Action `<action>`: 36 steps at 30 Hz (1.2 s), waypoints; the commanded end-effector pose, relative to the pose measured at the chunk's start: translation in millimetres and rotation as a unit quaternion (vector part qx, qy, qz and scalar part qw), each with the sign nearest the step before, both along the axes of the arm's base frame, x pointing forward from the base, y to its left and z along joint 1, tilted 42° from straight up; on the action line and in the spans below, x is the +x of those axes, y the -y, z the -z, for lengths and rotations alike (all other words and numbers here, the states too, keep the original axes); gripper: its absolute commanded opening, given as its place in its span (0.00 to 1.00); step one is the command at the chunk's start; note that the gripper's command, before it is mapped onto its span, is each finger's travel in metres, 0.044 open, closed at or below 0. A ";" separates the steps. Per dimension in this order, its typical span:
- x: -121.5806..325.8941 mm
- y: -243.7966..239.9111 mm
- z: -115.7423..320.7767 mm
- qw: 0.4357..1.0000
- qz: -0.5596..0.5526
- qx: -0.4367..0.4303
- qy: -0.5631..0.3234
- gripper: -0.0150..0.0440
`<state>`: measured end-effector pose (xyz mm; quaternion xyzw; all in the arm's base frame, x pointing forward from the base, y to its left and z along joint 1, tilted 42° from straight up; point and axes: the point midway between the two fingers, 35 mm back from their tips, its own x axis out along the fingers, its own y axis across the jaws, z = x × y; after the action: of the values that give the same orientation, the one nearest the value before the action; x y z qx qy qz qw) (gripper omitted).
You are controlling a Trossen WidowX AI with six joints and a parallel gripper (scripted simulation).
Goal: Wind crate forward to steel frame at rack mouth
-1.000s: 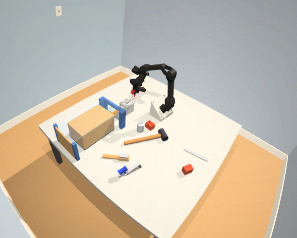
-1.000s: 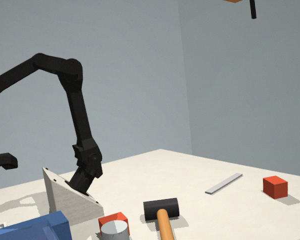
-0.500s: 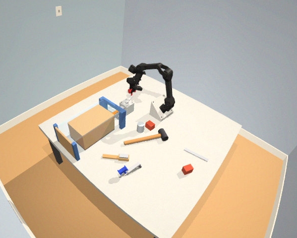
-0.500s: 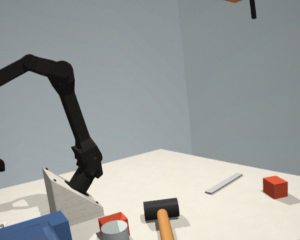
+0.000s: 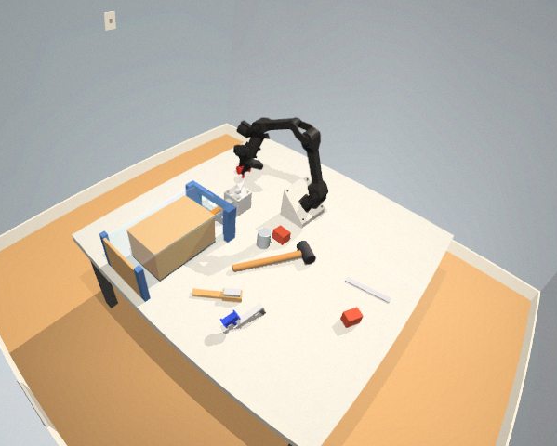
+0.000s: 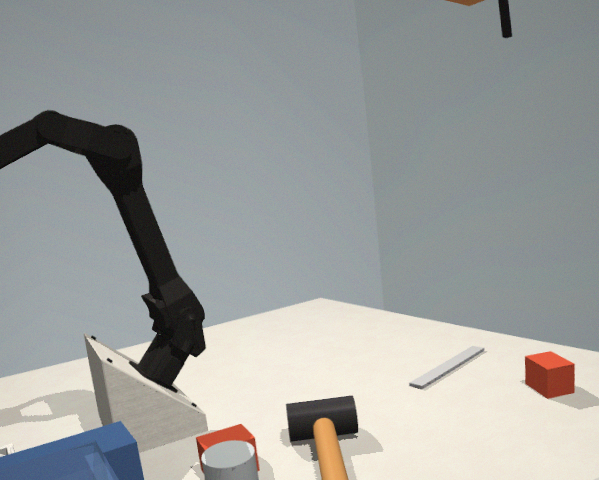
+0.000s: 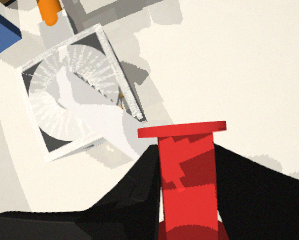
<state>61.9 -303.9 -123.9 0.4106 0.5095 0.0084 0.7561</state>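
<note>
My gripper [image 5: 243,171] [image 7: 178,149] is shut on the red grip of the winch handle [image 5: 240,169] [image 7: 189,165]. The handle's pale crank arm runs from the grip to the round top of the winch [image 5: 238,203] [image 7: 36,120]; its key is hidden there. The tan crate [image 5: 172,223] sits flat in the clear-panelled cubby, a small gap short of the blue steel frame [image 5: 229,224] [image 6: 126,449] [image 7: 0,36]. An orange strap piece [image 5: 216,210] [image 7: 49,12] shows between crate and winch. In the exterior view the gripper is mostly out of view.
Near the arm's wedge base [image 5: 293,208] [image 6: 144,418] are a grey cylinder [image 5: 263,238] [image 6: 229,459] and a red block [image 5: 282,235]. A mallet [image 5: 269,260] [image 6: 322,418], orange-handled tool [image 5: 207,293], blue-handled tool [image 5: 230,319], flat bar [image 5: 367,290] [image 6: 446,367] and second red block [image 5: 351,317] [image 6: 549,374] lie farther off.
</note>
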 end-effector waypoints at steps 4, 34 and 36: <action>9.8 10.1 10.0 1.000 -0.002 -0.008 0.005 0.25; 34.3 29.6 22.1 1.000 -0.002 -0.009 0.006 0.25; 36.2 30.7 22.7 1.000 -0.002 -0.009 0.006 0.25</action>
<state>87.3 -330.0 -141.3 0.4088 0.5110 0.0049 0.7561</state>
